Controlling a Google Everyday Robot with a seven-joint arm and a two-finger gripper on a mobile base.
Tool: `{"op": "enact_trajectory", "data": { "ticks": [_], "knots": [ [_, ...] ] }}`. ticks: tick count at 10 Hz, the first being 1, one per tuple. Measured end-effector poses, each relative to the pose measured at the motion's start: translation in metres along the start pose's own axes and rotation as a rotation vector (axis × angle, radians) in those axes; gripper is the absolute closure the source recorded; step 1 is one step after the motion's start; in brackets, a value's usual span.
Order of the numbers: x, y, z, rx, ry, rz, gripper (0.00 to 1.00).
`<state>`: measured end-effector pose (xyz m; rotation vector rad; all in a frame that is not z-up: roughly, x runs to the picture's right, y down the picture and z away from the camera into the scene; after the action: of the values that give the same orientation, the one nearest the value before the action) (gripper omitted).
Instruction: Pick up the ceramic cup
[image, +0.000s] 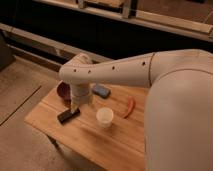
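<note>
Standing upright on the table (117, 146), the ceramic cup (104, 118) is near the gripper (73, 111), not touching it. The gripper's jaws are spread apart, clamping nothing.

Lab-like indoor space; small wooden table (88, 136) on bare concrete floor (19, 86); dark glazed wall (100, 34) behind

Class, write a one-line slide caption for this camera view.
Robot arm reaches over a wooden table, its open gripper well above the tabletop near the ceramic cup, apart from it.
</note>
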<state>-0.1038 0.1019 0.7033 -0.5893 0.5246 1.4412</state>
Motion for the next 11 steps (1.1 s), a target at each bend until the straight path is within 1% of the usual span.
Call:
{"op": "enact_trajectory", "data": {
  "ticks": [9, 10, 11],
  "knots": [
    [0.0, 0.0, 0.0, 0.0, 0.0, 0.0, 0.35],
    [0.0, 0.0, -0.0001, 0.002, 0.0, -0.001, 0.35],
    [0.0003, -0.0015, -0.0037, 0.016, -0.004, -0.003, 0.35]
  ]
}}
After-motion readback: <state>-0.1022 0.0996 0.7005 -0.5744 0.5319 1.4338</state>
